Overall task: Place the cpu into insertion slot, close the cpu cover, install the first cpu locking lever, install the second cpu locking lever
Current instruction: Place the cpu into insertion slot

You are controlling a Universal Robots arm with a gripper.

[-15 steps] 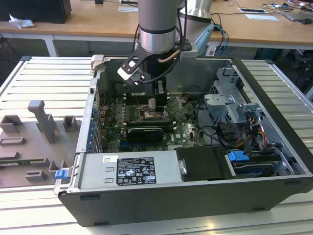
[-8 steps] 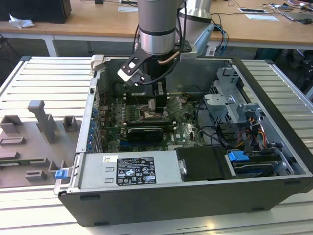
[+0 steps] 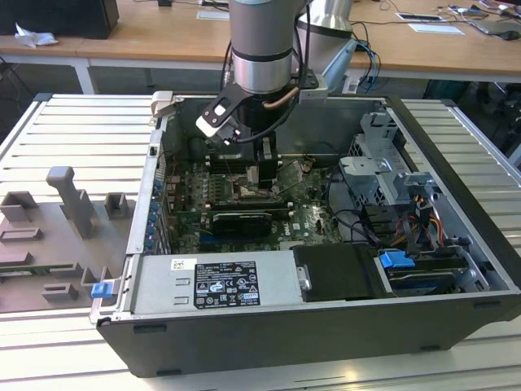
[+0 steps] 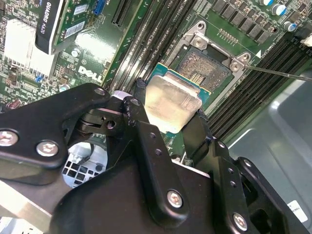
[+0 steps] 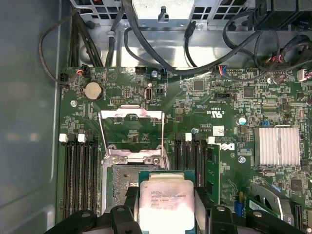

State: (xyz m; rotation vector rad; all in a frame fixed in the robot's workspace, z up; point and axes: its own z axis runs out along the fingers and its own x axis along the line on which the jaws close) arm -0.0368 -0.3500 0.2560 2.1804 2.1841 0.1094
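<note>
Black hand (image 4: 169,106) pinches the cpu (image 4: 171,97) by opposite edges, just beside the insertion slot (image 4: 207,66); it looks light, stiff and probably fragile

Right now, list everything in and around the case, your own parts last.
case: one, dark grey, open, on the table.
power supply: one, grey, along the case's near wall.
board: one, green, inside the case.
card: one, black, on the board.
slot: one, silver rim, dark centre, empty.
cover: one, silver, swung open beside the slot.
memory slots: two banks, black, flanking the slot.
heatsink: one, silver, on the board.
fixture: one, grey, at the exterior view's left of the case.
cpu: one, silvery, by the slot, not seated.
arm: one, grey, reaching into the case.
gripper: one, black, shut on the cpu.
</note>
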